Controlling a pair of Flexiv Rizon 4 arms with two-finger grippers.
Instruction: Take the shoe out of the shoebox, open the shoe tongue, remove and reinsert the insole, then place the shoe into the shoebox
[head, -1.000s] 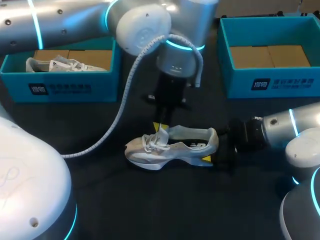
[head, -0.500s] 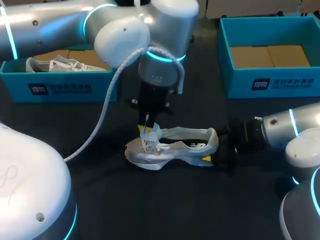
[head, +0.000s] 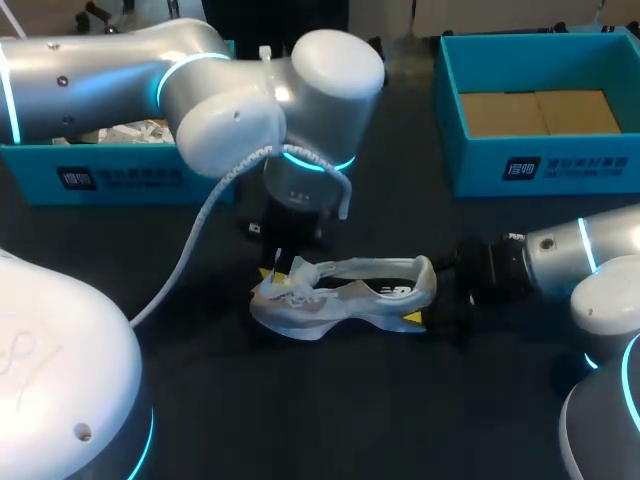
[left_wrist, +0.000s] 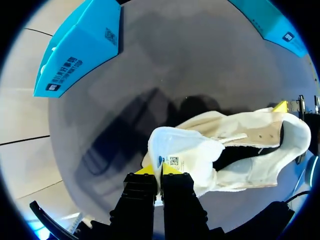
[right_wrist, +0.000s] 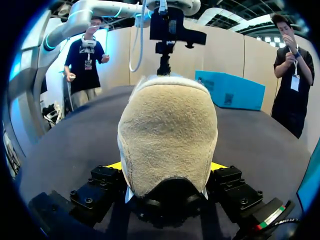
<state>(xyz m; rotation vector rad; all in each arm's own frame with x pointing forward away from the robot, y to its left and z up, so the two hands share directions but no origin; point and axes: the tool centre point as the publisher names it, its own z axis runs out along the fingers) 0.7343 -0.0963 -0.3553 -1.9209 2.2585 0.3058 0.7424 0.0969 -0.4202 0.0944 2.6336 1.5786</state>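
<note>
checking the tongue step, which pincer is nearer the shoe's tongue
Left. The left pincer is shut on the tongue; the right pincer clamps the heel, at the opposite end.

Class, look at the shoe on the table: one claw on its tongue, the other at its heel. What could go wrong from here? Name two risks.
The left claw pinches only the thin edge of the tongue, so the fabric may slip free before the shoe opens.
The right claw grips just the heel; a harder pull on the tongue might twist the shoe out of that hold.
</note>
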